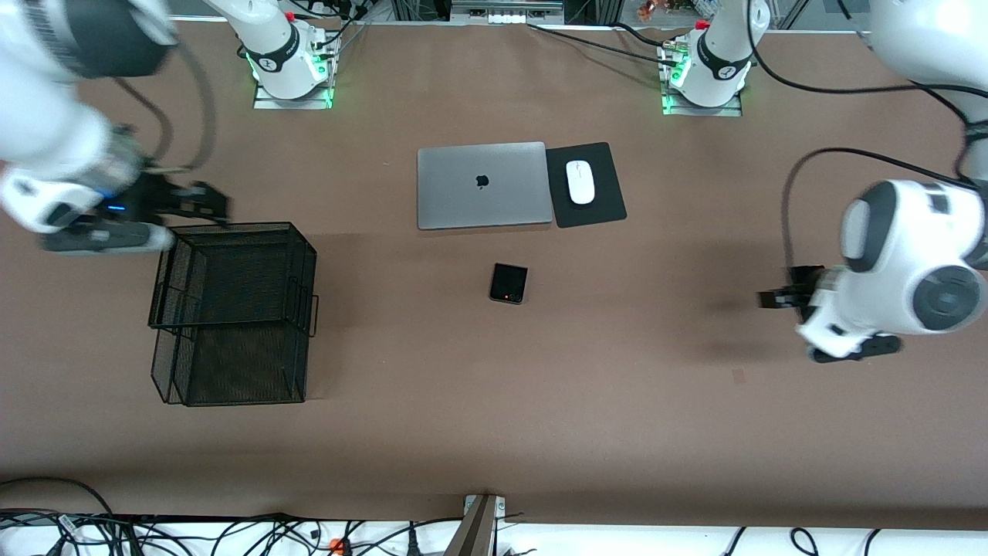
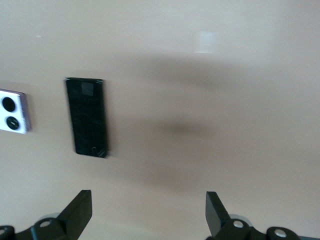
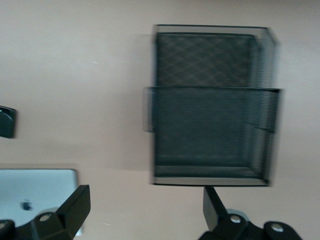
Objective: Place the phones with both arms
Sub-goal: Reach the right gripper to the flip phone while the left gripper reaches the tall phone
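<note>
The laptop (image 1: 480,185) is sitting shut in the middle of the table, and I am placing everything from it. A little nearer the front camera than the laptop, the small squarish black phone (image 1: 508,283) is lying flat on the brown tabletop, turned slightly off square, with nothing touching it. It has almost no long axis to speak of.

Toward the right arm's end from the laptop, a black mesh tray stack (image 1: 231,309) is standing with its open tops facing up, which looks to me like the place the phones are meant for. The right gripper (image 3: 145,207) is hanging in the air just by its upper rim, jaws spread wide and holding nothing.

Toward the left arm's end from the laptop, the left gripper (image 2: 149,212) is hovering over bare table, also spread wide and empty. Its wrist view is showing two more phones lying flat side by side: the long slim black slab (image 2: 88,117) and, just beside it, the lavender-white phone (image 2: 12,110) with its two round lenses facing up, partly cut off at the frame edge. The slab's long axis is running roughly toward the gripper, so the open fingers would straddle its narrow width. In the front view the arm itself seems to be hiding both.
</note>
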`<state>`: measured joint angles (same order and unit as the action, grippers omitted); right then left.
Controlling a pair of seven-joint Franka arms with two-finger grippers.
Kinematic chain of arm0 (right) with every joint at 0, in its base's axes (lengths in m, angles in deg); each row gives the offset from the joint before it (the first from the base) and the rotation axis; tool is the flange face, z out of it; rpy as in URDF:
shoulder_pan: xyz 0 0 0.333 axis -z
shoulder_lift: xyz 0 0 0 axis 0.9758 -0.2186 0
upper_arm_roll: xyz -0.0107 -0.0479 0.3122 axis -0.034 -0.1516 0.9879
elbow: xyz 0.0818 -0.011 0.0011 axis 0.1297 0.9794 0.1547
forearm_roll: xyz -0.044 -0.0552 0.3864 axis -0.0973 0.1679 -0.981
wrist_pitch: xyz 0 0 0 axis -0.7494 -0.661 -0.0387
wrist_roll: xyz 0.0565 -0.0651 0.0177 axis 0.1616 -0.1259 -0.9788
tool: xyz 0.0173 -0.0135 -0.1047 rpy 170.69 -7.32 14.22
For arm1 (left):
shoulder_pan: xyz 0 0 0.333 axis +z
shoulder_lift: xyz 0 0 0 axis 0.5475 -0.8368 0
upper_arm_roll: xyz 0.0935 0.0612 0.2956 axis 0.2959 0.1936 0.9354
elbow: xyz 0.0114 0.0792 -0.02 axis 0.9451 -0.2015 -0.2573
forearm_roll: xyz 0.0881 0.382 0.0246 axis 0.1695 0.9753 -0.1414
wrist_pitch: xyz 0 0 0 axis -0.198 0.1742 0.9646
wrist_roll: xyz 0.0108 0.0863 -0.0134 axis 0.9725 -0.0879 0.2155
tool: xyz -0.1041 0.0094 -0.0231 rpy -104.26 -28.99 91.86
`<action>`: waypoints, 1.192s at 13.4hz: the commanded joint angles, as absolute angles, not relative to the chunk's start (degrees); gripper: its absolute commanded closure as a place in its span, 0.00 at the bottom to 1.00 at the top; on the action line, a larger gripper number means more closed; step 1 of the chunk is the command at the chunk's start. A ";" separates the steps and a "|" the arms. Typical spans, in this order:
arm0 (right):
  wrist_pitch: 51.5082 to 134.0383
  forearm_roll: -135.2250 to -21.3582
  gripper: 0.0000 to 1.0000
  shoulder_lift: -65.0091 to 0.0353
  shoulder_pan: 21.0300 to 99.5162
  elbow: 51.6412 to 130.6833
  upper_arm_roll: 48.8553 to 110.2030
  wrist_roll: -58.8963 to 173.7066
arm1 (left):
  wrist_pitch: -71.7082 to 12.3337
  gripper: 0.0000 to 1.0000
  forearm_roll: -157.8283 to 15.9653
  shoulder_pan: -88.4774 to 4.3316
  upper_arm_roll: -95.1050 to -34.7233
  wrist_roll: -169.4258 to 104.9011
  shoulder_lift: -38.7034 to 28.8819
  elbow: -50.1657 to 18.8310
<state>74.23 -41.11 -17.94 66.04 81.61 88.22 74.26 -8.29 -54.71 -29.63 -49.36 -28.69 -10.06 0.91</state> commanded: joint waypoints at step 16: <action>90.08 -35.03 0.00 -57.70 29.39 54.63 86.47 113.59 | -49.89 0.00 -52.89 -12.81 -50.54 -48.12 -13.30 -25.47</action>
<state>89.08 -36.03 -54.77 30.18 57.28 86.93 112.47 -48.54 -54.20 -13.85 -49.72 -47.27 -12.67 -25.04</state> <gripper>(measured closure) 0.000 0.000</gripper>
